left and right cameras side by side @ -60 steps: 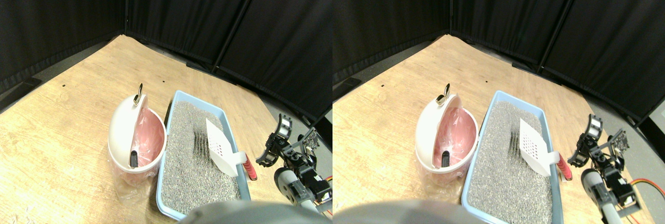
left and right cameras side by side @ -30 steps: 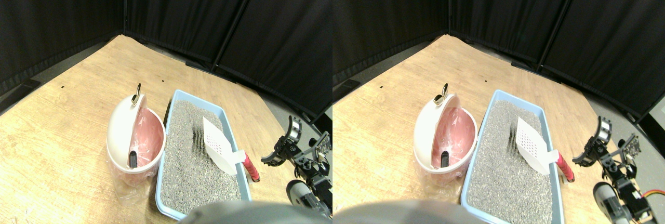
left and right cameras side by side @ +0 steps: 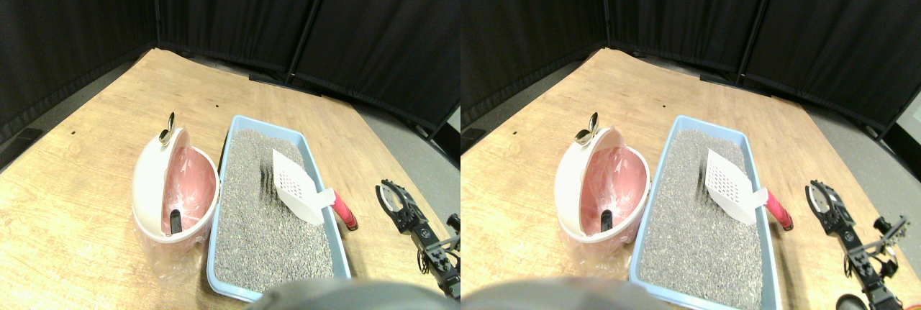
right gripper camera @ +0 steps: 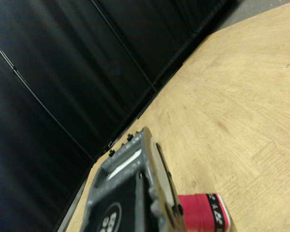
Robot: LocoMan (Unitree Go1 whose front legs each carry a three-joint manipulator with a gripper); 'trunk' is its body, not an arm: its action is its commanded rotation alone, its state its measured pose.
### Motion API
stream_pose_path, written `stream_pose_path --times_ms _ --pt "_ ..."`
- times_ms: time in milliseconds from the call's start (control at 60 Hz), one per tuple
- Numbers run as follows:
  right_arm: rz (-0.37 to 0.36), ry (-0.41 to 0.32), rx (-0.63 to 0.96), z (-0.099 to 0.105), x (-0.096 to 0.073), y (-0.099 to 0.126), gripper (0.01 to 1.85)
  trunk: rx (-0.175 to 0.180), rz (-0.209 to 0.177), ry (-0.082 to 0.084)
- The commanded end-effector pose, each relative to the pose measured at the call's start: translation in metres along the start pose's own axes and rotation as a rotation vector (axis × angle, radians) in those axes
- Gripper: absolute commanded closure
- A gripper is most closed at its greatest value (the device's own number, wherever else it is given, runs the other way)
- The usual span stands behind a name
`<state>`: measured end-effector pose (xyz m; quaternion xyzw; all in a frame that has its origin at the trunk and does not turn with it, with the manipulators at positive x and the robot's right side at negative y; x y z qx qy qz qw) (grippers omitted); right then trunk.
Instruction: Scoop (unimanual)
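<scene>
Floor [left and right cameras side by side: 86,180]: light wood-look boards are seen across most of the stereo view, with black curtains [left and right cameras side by side: 237,15] closing off the whole top of the frame.

Bin [left and right cameras side by side: 173,191]: a white round bin with a pink liner is parked left of centre. The domed lid is tipped up on its left side, with a small shiny knob at the top. A small dark object is seen lying inside, low down.

Litter tray [left and right cameras side by side: 218,245]: a pale blue tray is placed just right of the bin, close beside it, and filled with grey litter [left and right cameras side by side: 266,238]. Dark rake marks can be made out in the upper middle of the litter.

Scoop [left and right cameras side by side: 296,195]: the white slotted blade is resting on the litter in the tray's right half, tilted. Its red wrapped handle [left and right cameras side by side: 345,211] is poked out over the tray's right rim and down toward the floor. In the wrist view the red handle end [right gripper camera: 205,218] is seen at the bottom edge, right beside the dark jaw frame, not clearly held.

Right gripper [left and right cameras side by side: 396,202]: found at the lower right, just right of the handle tip and apart from it. Nothing is seen gripped, but whether the jaws are spread or closed can't be told from either view, tbh.
</scene>
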<state>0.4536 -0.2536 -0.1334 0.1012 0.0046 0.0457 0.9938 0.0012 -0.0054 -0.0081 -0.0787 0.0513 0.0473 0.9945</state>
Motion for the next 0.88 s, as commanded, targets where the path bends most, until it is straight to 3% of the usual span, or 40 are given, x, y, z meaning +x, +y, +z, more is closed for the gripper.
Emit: stream_pose_path --times_ms 17,183,417,483,883 --pt "-0.005 -0.049 -0.017 0.004 -0.007 0.004 1.8 -0.001 -0.027 -0.011" --pt "-0.032 -0.078 -0.042 0.0 -0.026 0.003 1.8 0.035 -0.059 -0.005" --pt "-0.02 -0.059 -0.061 -0.004 -0.045 -0.002 1.8 0.078 -0.099 0.002" --pt "-0.059 -0.045 -0.083 -0.004 -0.048 -0.002 1.8 0.087 -0.111 0.003" --pt "-0.006 -0.034 -0.022 -0.012 -0.062 0.0 1.8 0.093 -0.119 0.009"
